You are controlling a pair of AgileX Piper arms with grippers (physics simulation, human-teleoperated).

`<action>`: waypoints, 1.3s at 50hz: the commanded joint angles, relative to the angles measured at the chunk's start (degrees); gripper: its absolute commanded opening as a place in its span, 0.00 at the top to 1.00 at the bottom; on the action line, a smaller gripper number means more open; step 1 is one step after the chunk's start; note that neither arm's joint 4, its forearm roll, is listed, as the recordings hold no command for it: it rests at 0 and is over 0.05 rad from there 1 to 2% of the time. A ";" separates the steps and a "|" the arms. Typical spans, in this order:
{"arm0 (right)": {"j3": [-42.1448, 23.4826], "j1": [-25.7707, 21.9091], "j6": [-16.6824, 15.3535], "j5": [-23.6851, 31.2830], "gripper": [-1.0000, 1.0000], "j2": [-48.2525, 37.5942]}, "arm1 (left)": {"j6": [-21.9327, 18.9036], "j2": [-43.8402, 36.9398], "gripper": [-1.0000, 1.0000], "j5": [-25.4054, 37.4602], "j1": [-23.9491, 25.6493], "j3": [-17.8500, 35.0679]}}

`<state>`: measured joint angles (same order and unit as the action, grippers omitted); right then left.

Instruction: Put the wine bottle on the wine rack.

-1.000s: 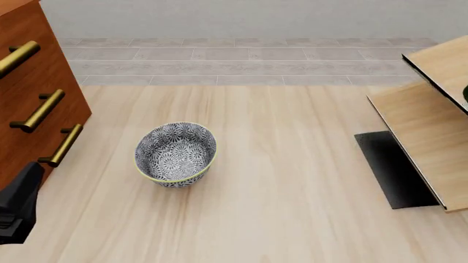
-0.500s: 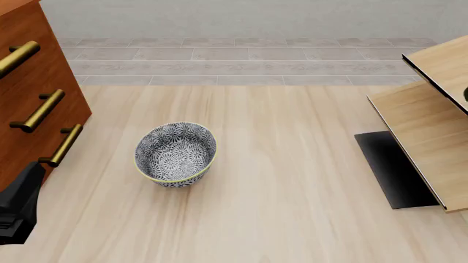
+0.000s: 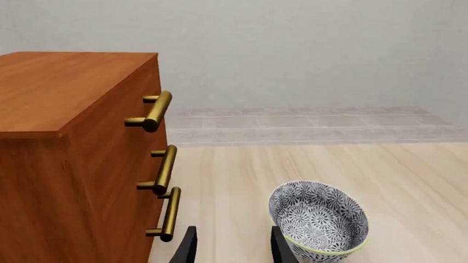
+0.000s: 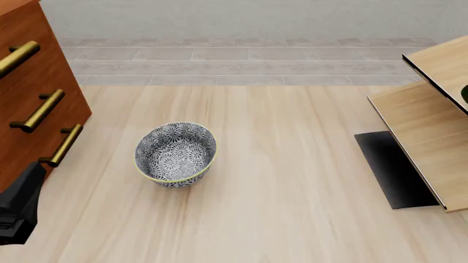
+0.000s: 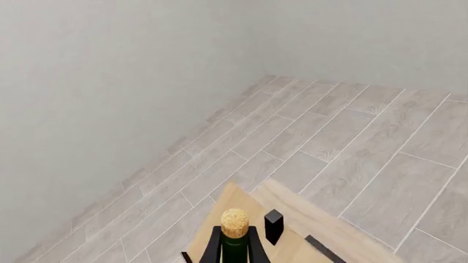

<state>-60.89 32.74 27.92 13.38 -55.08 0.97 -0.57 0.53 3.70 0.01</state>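
A light wooden wine rack [image 4: 428,137] of slanted flat boards with thin black edging and a flat black base stands at the right edge of the pale wood-grain table [image 4: 292,208], partly cut off by the frame of the front view. A sliver of dark green at that same edge, above the rack's boards, is all the front view shows of the tall dark green glass wine bottle [image 5: 235,241]. The right wrist view shows its long neck and tan cork stopper standing upright over the rack's light boards [image 5: 292,241], with grey floor tiles and a pale wall beyond. The right gripper [image 5: 230,244] has one black fingertip [image 5: 273,226] on each side of the neck; whether its jaws grip the bottle or stand clear of it cannot be told.

At the near left corner of the table, the black left gripper [image 3: 232,246] sits low, its two fingers apart with nothing between them. Just to its right stands a round ceramic bowl [image 4: 175,154] with a blue-and-white floral pattern and a yellow-green rim, upright on the table. On the left of the scene, a reddish-brown wooden cabinet [image 4: 29,98] shows three brass bar handles [image 3: 162,169] facing the bowl. The bowl and the wine rack are well apart.
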 commanded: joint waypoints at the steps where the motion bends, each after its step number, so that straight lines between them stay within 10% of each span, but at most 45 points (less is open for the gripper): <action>1: 1.31 0.04 1.17 -0.64 1.00 -1.80 | 0.00 -0.04 0.00 0.18 -0.01 0.00; 65: 2.45 5.49 0.63 -7.43 1.00 -14.40 | 0.01 -0.81 0.00 -0.07 0.17 0.00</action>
<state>-61.71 38.66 27.40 6.16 -66.76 0.99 -1.15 0.54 3.85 0.00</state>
